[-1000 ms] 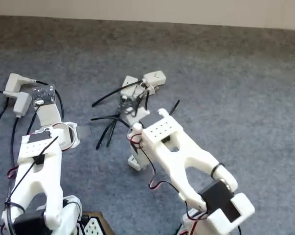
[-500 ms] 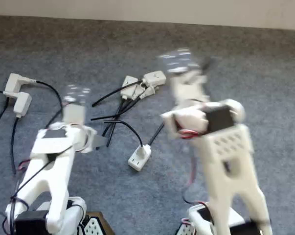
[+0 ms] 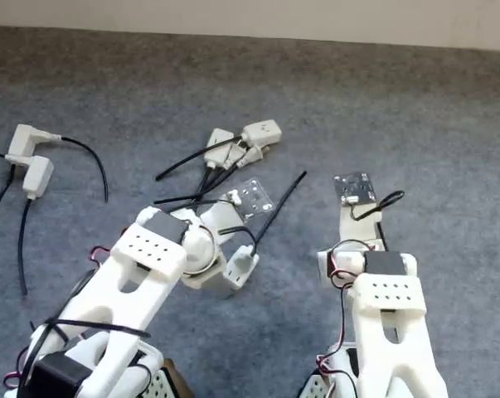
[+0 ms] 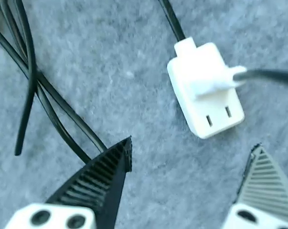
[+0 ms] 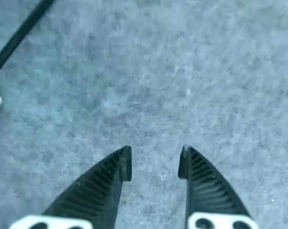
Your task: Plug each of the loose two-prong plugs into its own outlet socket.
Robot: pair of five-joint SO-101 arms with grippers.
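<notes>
Grey carpet [image 3: 449, 124] covers the whole work surface. My left gripper [image 4: 192, 144] hangs with its jaws spread wide and nothing between them. The white two-slot outlet block [image 4: 206, 102] lies flat on the carpet just beyond the tips, with its black cord [image 4: 170, 16] running off from its far end. Something white and blurred, with a dark line, crosses the block's side; I can't make out what it is. From the high view, the left arm [image 3: 142, 274] covers its own jaws, and the block shows half hidden beside the wrist.

My right gripper [image 5: 155, 150] sits over bare carpet, jaws parted by a narrow gap and holding nothing. From above, its wrist hides the jaws.

Farther back, a cluster of small white plugs and sockets [image 3: 245, 139] lies tangled in black cords, too small for me to tell which are joined. Near the left edge, a pair of white blocks [image 3: 36, 174] appear to touch end to end, and one of their cords is cut off by the frame.
</notes>
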